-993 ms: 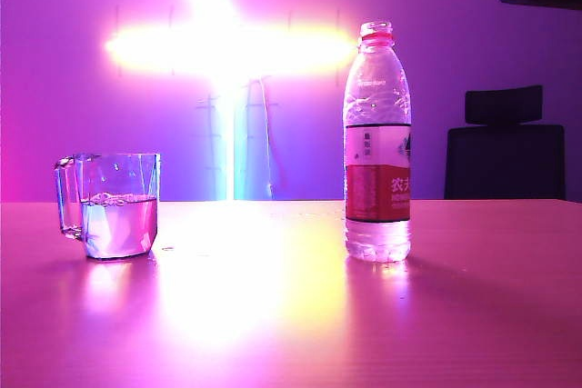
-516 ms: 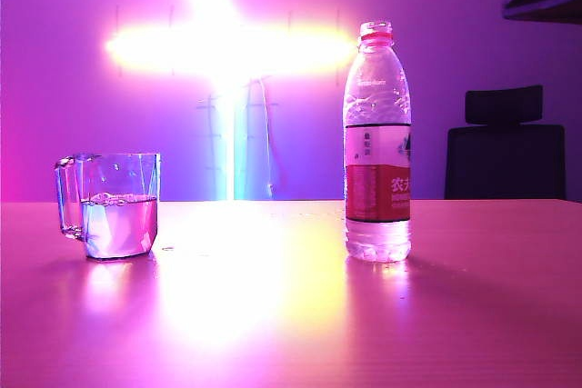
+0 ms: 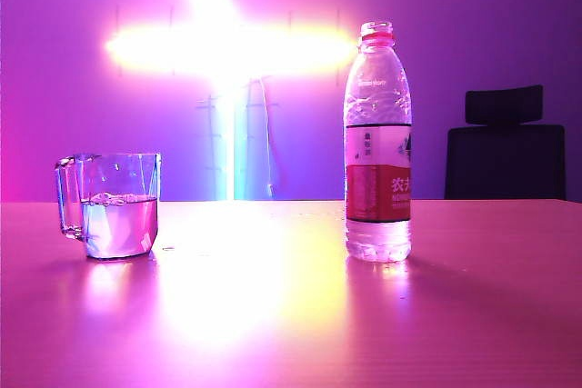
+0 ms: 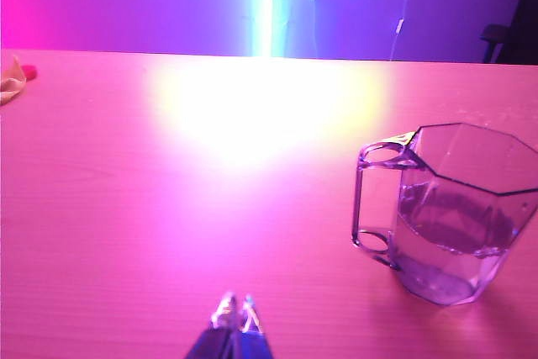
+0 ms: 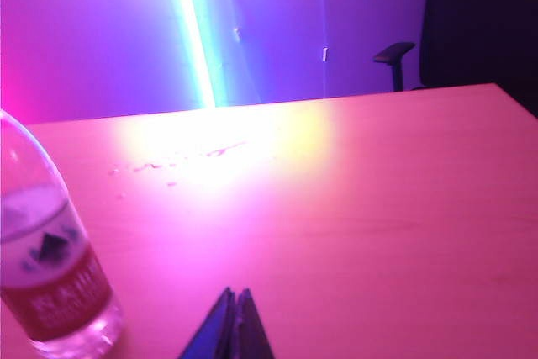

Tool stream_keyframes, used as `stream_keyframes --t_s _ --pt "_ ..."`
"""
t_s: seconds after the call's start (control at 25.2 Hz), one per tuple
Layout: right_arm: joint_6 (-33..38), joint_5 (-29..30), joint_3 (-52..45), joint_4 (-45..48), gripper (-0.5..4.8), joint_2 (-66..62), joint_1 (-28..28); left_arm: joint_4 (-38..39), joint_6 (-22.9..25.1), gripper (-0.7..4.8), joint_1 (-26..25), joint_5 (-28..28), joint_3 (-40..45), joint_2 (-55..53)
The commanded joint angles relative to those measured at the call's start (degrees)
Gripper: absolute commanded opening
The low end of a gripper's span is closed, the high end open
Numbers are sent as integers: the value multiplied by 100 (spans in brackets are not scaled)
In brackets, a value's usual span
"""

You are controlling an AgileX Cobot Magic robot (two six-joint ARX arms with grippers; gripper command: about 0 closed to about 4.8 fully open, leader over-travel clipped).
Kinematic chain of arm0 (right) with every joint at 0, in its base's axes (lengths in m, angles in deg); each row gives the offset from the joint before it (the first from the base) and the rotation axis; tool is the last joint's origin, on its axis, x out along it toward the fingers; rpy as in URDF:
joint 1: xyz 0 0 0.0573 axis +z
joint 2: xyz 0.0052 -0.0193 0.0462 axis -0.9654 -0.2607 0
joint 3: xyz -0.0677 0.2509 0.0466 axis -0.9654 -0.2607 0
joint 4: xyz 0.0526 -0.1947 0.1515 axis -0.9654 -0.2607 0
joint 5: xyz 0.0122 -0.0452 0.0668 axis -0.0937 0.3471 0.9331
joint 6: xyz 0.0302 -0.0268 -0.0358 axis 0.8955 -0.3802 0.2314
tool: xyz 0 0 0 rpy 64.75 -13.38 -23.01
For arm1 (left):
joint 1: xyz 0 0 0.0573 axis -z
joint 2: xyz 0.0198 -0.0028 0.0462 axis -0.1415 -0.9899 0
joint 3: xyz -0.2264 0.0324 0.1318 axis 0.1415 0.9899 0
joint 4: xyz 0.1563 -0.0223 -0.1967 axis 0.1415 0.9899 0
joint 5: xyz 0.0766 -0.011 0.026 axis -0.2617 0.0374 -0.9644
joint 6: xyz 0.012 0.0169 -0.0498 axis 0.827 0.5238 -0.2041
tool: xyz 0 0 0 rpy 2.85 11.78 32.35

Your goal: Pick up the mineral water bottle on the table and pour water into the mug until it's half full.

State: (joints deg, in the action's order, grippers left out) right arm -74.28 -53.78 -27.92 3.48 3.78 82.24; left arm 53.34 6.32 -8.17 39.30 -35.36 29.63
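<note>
The dark arm seen at the exterior view's top right corner a second ago has gone. The mineral water bottle (image 3: 377, 143) stands capless mid-table (image 3: 509, 315), the mug (image 3: 114, 206) near the left edge, roughly half full of water (image 3: 118, 224). The left gripper (image 4: 235, 315) and right gripper (image 5: 234, 302), pinched shut and empty, hang clear, so the pour looks finished.

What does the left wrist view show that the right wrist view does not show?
Only the left wrist view shows the mug with water in it, and the shut left gripper. Only the right wrist view shows the mineral water bottle, spilled drops and the shut right gripper. Both show the table with bright glare.
</note>
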Motion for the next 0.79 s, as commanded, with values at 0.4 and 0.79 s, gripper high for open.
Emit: stream_keyframes --t_s 0.4,0.79 --pt "-33 774 -533 114 -1 643 -901 -70 24 -2 -4 20 -22 -2" --pt "-116 608 -533 186 -1 643 -876 -70 22 -2 -4 20 -22 -2"
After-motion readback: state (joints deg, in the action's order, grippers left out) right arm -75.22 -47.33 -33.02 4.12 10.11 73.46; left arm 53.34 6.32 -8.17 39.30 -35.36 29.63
